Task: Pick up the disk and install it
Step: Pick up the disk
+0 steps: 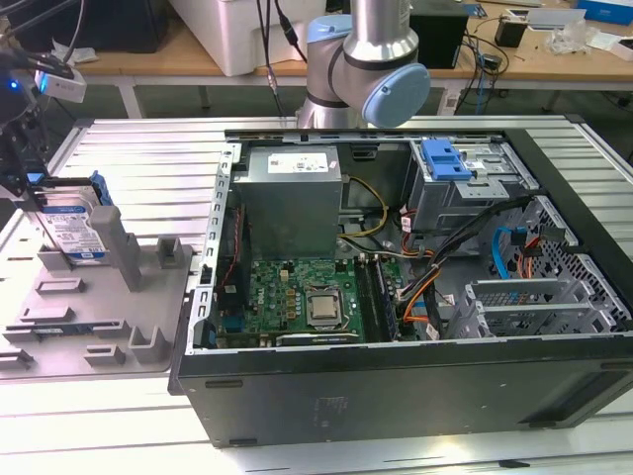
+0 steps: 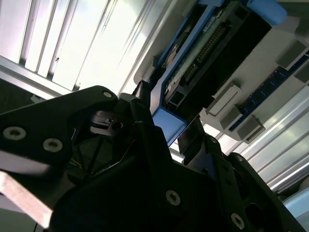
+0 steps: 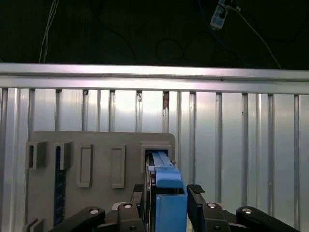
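Pincer: I am seeing the pincer (image 3: pixel 167 189) sitting part open around the disk's blue frame, one black finger (image 3: pixel 140 193) lying beside each flat side; it is hanging at the exterior view's left.

Disk position: the disk (image 1: pixel 74 226) is standing upright on its edge in a slot of the grey fixture tray (image 1: pixel 99 317), with the pincer still open around its upper corner.

Disk edges: a grey post (image 1: pixel 119 247) is standing just beside the disk's edge toward the exterior view's right. In the first wrist view the slot walls are hugging the disk closely on both flat sides.

Open room: nothing is crowding the space above the disk. The other slots of the tray are sitting to one side of it, and the slatted tabletop (image 1: pixel 148 148) is running bare past the tray.

Nearest obstacle: the open computer case (image 1: pixel 396 396) is lying on the tabletop, its left wall (image 1: pixel 213 247) sitting just beside the tray's edge.

Disk look: I am looking at a flat silver rectangle with a white-and-blue label on the face, a blue plastic frame running round its edges, and a blue tab (image 2: pixel 166 123) sticking out between the fingers.

Inside the case: a light-blue latch plate (image 1: pixel 445 158) is sitting on top of the metal drive cage (image 1: pixel 465 193), well apart from the disk.
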Available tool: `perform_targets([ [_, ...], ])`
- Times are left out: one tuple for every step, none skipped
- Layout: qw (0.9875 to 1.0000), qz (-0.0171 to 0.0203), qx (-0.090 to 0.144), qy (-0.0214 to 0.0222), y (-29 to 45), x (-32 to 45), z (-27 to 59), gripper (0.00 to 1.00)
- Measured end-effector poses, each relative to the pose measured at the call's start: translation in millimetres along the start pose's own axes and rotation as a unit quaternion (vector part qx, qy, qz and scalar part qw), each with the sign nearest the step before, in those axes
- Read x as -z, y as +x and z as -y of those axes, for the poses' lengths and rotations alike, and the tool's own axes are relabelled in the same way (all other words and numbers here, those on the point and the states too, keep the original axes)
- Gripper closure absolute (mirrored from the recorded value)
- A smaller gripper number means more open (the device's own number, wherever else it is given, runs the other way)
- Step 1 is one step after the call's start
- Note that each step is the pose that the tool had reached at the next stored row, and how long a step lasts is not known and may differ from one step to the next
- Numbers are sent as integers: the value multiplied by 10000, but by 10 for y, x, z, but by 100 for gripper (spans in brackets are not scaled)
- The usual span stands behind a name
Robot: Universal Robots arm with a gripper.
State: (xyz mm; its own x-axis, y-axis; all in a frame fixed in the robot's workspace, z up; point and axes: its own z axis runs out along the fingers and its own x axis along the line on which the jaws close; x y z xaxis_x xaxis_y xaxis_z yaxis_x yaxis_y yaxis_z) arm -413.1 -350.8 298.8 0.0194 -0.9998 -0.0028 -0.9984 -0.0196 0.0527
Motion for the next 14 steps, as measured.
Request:
perform_targets([
  [10000, 0, 0, 1, 0, -2, -1, 52],
  [10000, 0, 0, 1, 0, -4, -1, 52],
  [10000, 0, 0, 2, 0, -7, -2, 52],
  [10000, 0, 0, 3, 0, -9, -2, 52],
  [10000, 0, 0, 3, 0, -11, -2, 52],
  [10000, 0, 0, 4, 0, -14, -3, 52],
  [10000, -1, 0, 4, 0, -15, -3, 52],
  [10000, 0, 0, 5, 0, -16, -3, 52],
  [10000, 0, 0, 5, 0, -17, -3, 52],
  [10000, 0, 0, 5, 0, -17, -3, 52],
  [10000, 0, 0, 5, 0, -17, -3, 52],
  [10000, 0, 0, 5, 0, -17, -3, 52],
  [10000, 0, 0, 5, 0, -17, -3, 52],
  [10000, 0, 0, 5, 0, -18, -3, 52],
])
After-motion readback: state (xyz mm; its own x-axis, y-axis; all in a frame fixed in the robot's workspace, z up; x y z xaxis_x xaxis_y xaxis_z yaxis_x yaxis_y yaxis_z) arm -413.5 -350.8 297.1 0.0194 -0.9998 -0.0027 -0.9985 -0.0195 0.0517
